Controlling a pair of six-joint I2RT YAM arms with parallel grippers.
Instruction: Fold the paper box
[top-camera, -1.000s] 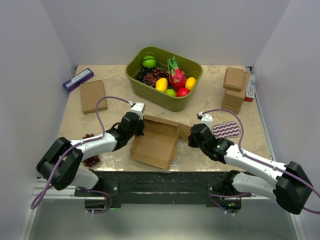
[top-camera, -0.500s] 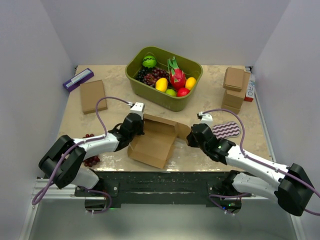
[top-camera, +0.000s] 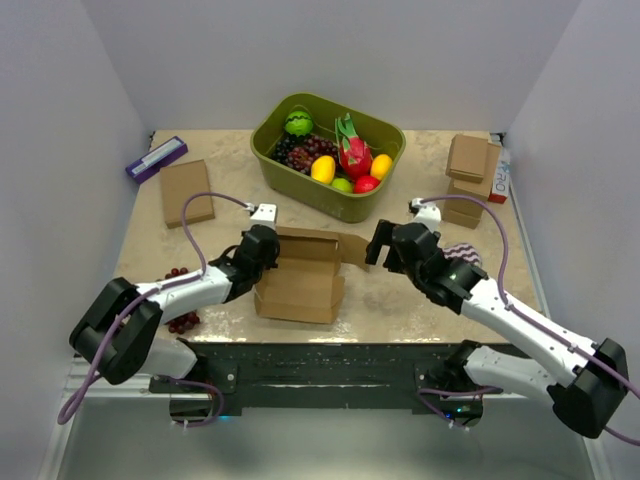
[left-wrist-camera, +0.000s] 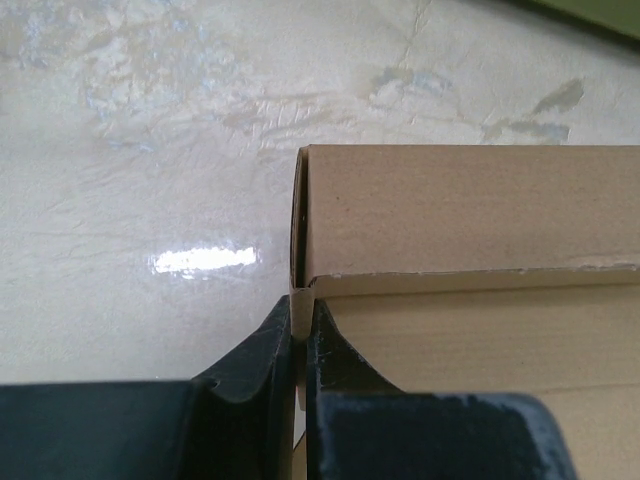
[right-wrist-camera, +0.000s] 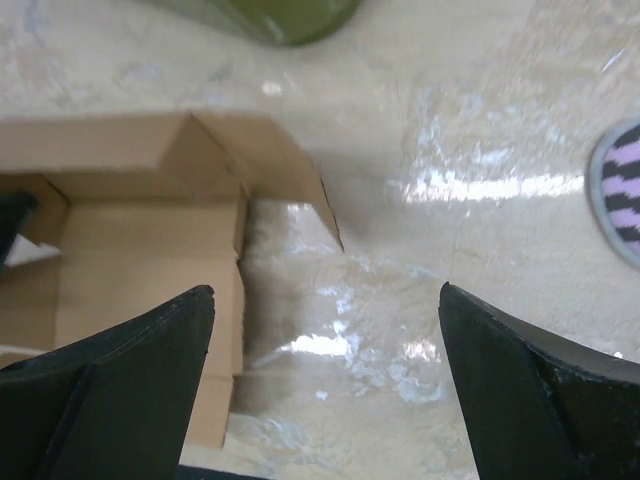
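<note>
Since a second ago: right gripper (right-wrist-camera: 325, 300) has let go of the paper box (top-camera: 298, 282) at its right flap and drawn back. Its jaws are spread wide with nothing between them. Box has swung squarer to the near edge. Left gripper (left-wrist-camera: 300, 322) is pinched tight on the box's left wall at the corner. Box sits on the table (top-camera: 400, 300), near centre, in front of the green fruit bin (top-camera: 335, 203).

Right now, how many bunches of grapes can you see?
3. Two bunches are in the green bin; the other bunch lies on the table, partly under the left arm. More could be hidden.
</note>
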